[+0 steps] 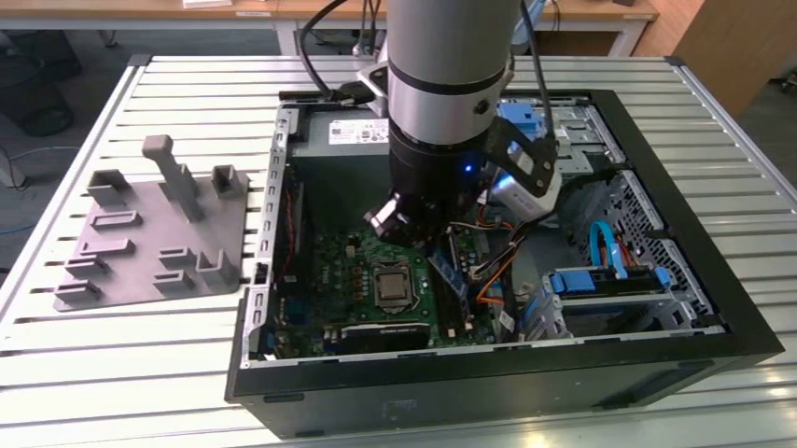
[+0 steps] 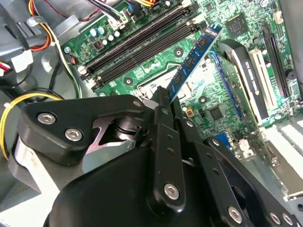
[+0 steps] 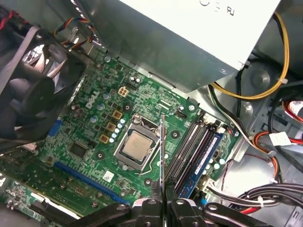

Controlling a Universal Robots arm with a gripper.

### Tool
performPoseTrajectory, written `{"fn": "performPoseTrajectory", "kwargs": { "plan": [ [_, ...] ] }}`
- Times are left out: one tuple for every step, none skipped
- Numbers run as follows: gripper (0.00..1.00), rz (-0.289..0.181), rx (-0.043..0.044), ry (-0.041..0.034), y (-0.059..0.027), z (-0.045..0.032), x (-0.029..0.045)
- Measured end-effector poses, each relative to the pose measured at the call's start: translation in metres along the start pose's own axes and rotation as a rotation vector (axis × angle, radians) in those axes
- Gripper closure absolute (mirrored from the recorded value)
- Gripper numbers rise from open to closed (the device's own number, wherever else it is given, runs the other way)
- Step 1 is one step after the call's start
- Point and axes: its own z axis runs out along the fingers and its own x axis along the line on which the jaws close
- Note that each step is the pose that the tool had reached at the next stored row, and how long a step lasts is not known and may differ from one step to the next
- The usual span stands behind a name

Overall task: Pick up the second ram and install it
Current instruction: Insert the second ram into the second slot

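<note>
My gripper (image 1: 421, 241) is down inside the open computer case, shut on the second ram (image 2: 194, 56), a thin blue stick with black chips. The stick juts out from between the fingers and hangs just above the green motherboard (image 2: 142, 71). In the first wrist view the second ram (image 3: 162, 156) shows edge-on as a thin line, rising from the gripper (image 3: 162, 202) beside the long memory slots (image 3: 189, 146). Another blue stick (image 3: 204, 161) sits seated in one of those slots. The black slots (image 2: 137, 45) next to the held stick look empty.
The black case (image 1: 697, 280) walls in the work area, with the power supply (image 3: 189, 38), a fan (image 3: 28, 85) and cable bundles (image 3: 265, 156) close around. The processor socket (image 3: 135, 146) lies beside the slots. A grey pegged tray (image 1: 149, 233) stands on the slatted table at the exterior view's left.
</note>
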Motion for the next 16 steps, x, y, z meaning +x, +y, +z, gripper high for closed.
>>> {"fn": "performPoseTrajectory", "kwargs": {
  "plan": [
    [0.86, 0.008, 0.0003, 0.0, 0.0, 0.0, 0.0],
    [0.86, 0.016, 0.0006, 0.0001, 0.0, 0.0, 0.0],
    [0.86, 0.023, 0.0009, 0.0001, 0.0, 0.0, 0.0],
    [0.86, 0.031, 0.0012, 0.0001, 0.0, 0.0, 0.0],
    [0.86, 0.039, 0.0015, 0.0002, 0.0, 0.0, 0.0],
    [0.86, 0.047, 0.0018, 0.0002, 0.0, 0.0, 0.0],
    [0.86, 0.055, 0.002, 0.0002, 0.0, 0.0, 0.0],
    [0.86, 0.063, 0.0023, 0.0002, 0.0, 0.0, 0.0],
    [0.86, 0.071, 0.0026, 0.0003, 0.0, 0.0, 0.0],
    [0.86, 0.079, 0.003, 0.0003, 0.0, 0.0, 0.0],
    [0.86, 0.088, 0.0032, 0.0003, 0.0, 0.0, 0.0],
    [0.86, 0.097, 0.0036, 0.0004, 0.0, 0.0, 0.0],
    [0.86, 0.106, 0.0039, 0.0004, 0.0, 0.0, 0.0],
    [0.86, 0.115, 0.0042, 0.0004, 0.0, 0.0, 0.0],
    [0.86, 0.123, 0.0046, 0.0004, 0.0, 0.0, 0.0],
    [0.86, 0.132, 0.0049, 0.0006, 0.0, 0.0, 0.0]
  ]
}}
